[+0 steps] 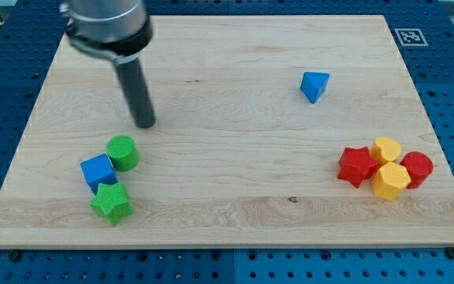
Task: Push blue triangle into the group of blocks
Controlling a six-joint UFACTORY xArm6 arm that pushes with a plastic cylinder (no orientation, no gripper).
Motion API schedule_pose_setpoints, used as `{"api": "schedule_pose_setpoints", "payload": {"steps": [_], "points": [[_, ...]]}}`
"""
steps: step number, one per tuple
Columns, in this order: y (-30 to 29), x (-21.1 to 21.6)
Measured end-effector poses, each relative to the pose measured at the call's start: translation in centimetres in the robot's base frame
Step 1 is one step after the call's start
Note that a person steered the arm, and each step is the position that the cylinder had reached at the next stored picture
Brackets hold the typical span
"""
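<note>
On the bench (227,213), my tip (145,124) is sitting at the view's left, just above the green cylinder (122,152), apart from it; the blue cube (98,171) is touching that cylinder and the green star (111,203) is lying just below the cube. Well apart, toward the view's upper right, the blue triangle (314,85) is sitting alone, while the group at the view's lower right is packing a red star (358,166), two yellow blocks (386,149) (390,181) and a red block (417,169) close together. No pincer is showing, only the rod, so no pincer state can be told.
</note>
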State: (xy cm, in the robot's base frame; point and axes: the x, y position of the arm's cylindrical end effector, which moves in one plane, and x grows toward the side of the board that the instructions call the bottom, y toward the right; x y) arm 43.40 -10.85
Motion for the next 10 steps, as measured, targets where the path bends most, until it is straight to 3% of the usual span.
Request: {"api": "schedule_pose_setpoints", "payload": {"steps": [3,5,9,10], "points": [[16.6,-5.4],[24.4,-7.8],[31.1,-1.5],[29.1,-0.3]]}}
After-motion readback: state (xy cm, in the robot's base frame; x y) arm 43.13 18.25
